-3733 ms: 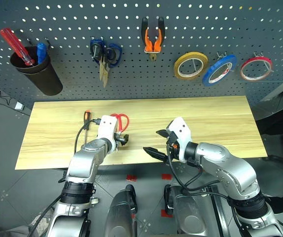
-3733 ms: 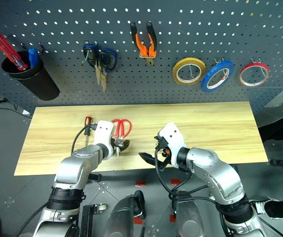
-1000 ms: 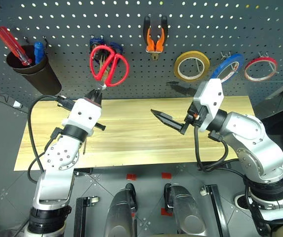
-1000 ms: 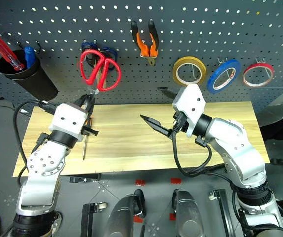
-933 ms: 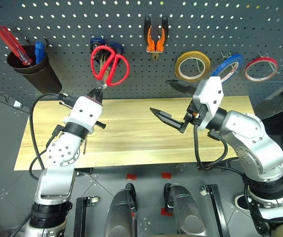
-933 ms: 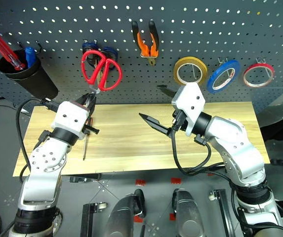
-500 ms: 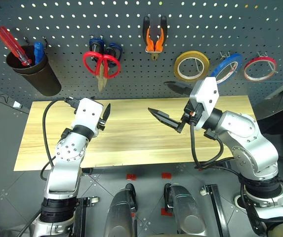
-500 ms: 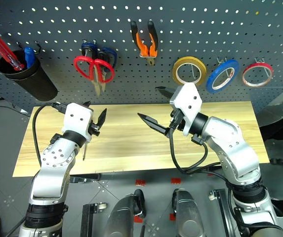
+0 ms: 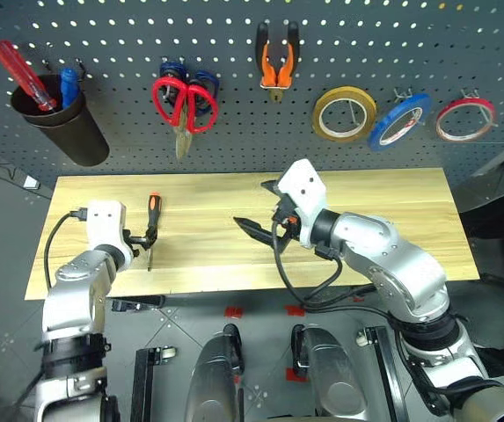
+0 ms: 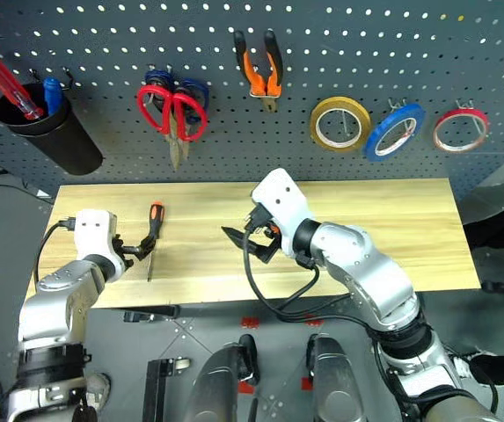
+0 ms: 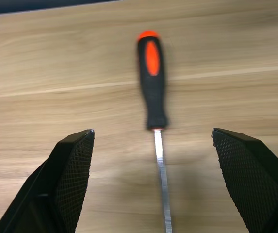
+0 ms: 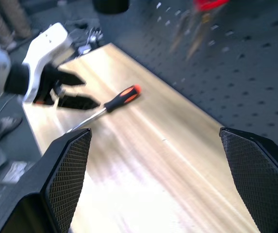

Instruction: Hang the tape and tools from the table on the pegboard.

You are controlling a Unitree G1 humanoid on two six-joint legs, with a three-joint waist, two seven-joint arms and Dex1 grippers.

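Screwdriver (image 9: 152, 222) lying on table (image 9: 392, 220), left side, long axis running toward pegboard (image 9: 234, 35). Left gripper (image 9: 143, 239) being held agape, empty, straddling shaft; nearer arm. Right gripper (image 9: 253, 211) agape, empty.

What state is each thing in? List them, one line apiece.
screwdriver: lying flat on the table, not gripped
red-handled scissors: hanging on the pegboard, blades down
pliers: hanging, handles up
blue tape: hanging on a hook
yellow tape: hanging
red-rimmed tape: hanging
black cup: mounted, holding two tools
left gripper: open, beside the screwdriver
right gripper: open, empty
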